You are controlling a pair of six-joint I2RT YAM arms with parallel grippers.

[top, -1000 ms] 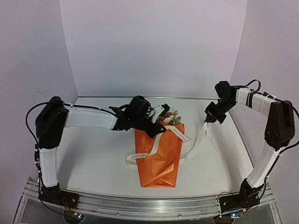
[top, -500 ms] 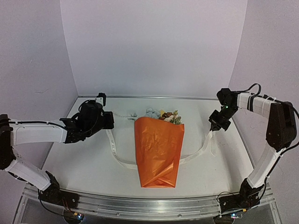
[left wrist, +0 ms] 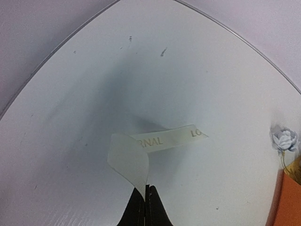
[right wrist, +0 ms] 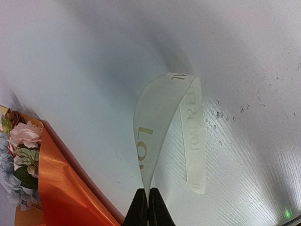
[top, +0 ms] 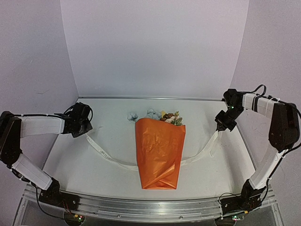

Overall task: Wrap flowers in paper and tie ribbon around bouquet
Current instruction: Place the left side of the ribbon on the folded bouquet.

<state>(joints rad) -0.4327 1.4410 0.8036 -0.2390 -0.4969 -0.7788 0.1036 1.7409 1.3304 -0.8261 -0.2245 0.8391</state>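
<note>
In the top view the bouquet (top: 160, 153) lies in the middle of the table (top: 94, 179). It is a cone of orange paper (top: 157, 160) with the narrow, folded end toward the bottom of the frame. The flowers (top: 168, 117) show at the wide end, toward the back wall. One small pale blue bloom (top: 133, 116) lies on the table just beside the upper left corner of the cone.

The ribbon (top: 110, 156) makes a long, shallow curve across the table. It disappears at the left edge of the cone, in its lower half, and comes out again at the right edge. No ribbon is seen across the orange front.

The left gripper (top: 85, 128) is at the left of the frame, well apart from the bouquet. Its jaws are closed on one end of the ribbon. In the left wrist view the ribbon (left wrist: 141, 155) rises from the pinched black fingertips (left wrist: 139, 209), folds, and a short piece with printed letters points to the right. The blue bloom (left wrist: 284, 140) and an orange edge (left wrist: 288, 202) are at the right border of this view.

The right gripper (top: 222, 126) is at the right of the frame, also well apart from the bouquet, and it pinches the other end of the ribbon. In the right wrist view the ribbon (right wrist: 153, 136) stands up from the closed fingertips (right wrist: 140, 209), loops over, and hangs down on the right with lettering on it. The flowers (right wrist: 21, 141) and the paper (right wrist: 66, 188) are at the lower left of this view.
</note>
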